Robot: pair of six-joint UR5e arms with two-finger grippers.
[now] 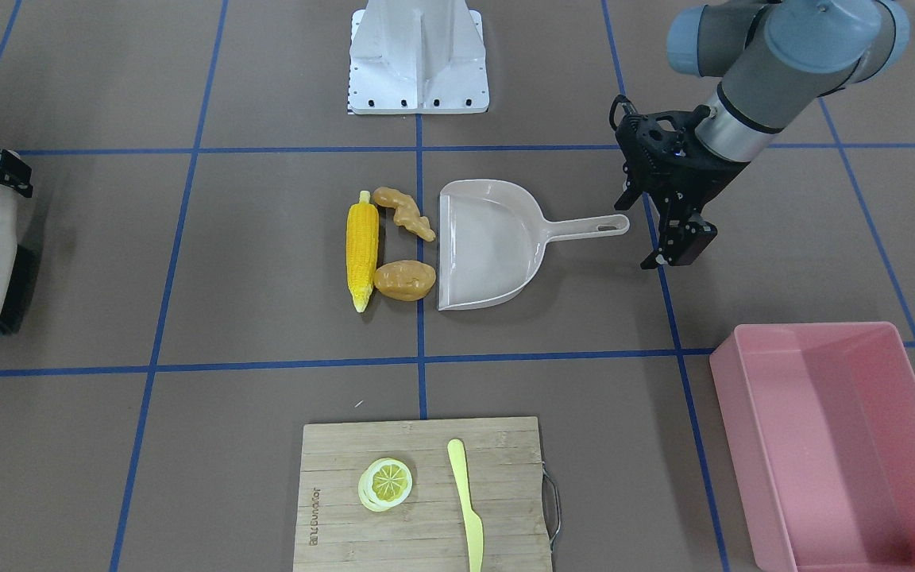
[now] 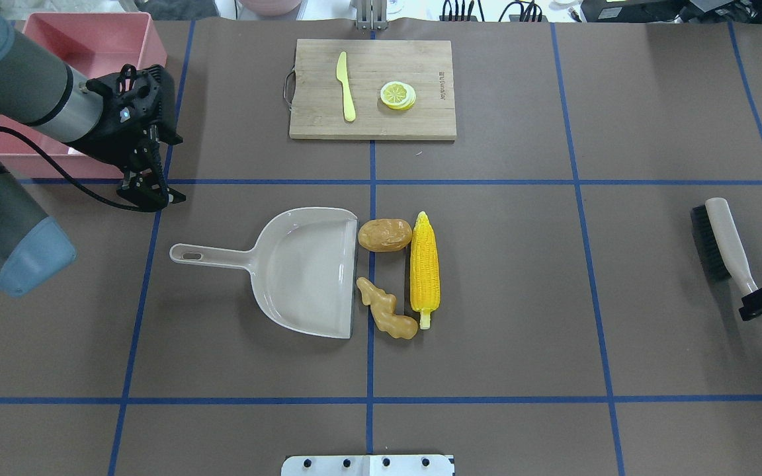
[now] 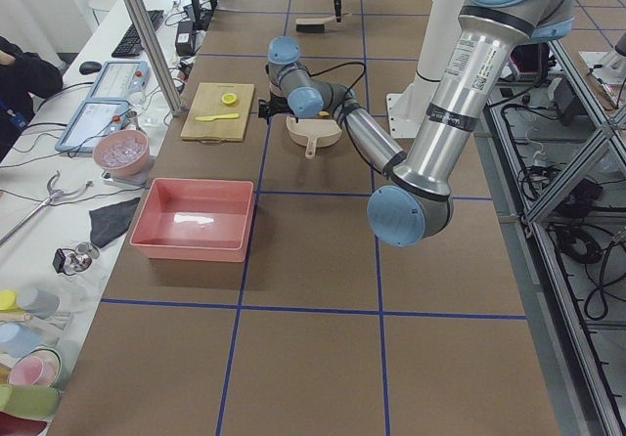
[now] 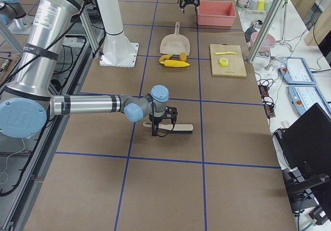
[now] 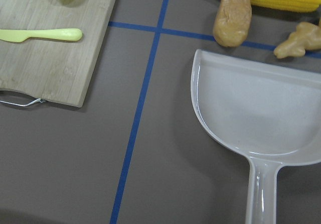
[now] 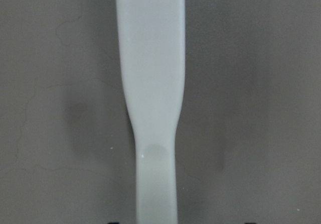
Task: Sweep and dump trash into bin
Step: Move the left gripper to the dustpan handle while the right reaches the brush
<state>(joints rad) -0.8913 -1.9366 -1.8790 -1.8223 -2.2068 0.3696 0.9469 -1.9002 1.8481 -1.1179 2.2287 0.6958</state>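
**Trash lined up at the dustpan's mouth, brush handle between the right jaws**

Three toy foods lie near the middle of the brown table [image 2: 553, 297], just off the open straight edge of a beige dustpan [image 2: 308, 271]. The orange-brown potato [image 2: 385, 235] and the knobbly tan ginger root [image 2: 387, 311] sit closest to that edge. The yellow corn cob [image 2: 424, 268] lies along their outer side, parallel to the edge and close against both.

The dustpan lies flat with its handle pointing toward the robot's left. The left gripper [image 2: 149, 197] hangs above the table near the handle's end, between it and the bin [image 2: 149, 46]. Its jaws are apart and hold nothing. The bin, a pink tub, stands at the far left corner, well apart from the trash.

Far to the robot's right, a brush [image 2: 725, 244] lies on the table. The right gripper [image 2: 761, 301] is down over its pale handle. In the wrist view the fingertips stand clear on either side, not pinching it.

A bamboo cutting board [image 2: 421, 119] at the far edge carries a pale yellow knife [image 2: 345, 92] and a lemon slice [image 2: 398, 94].
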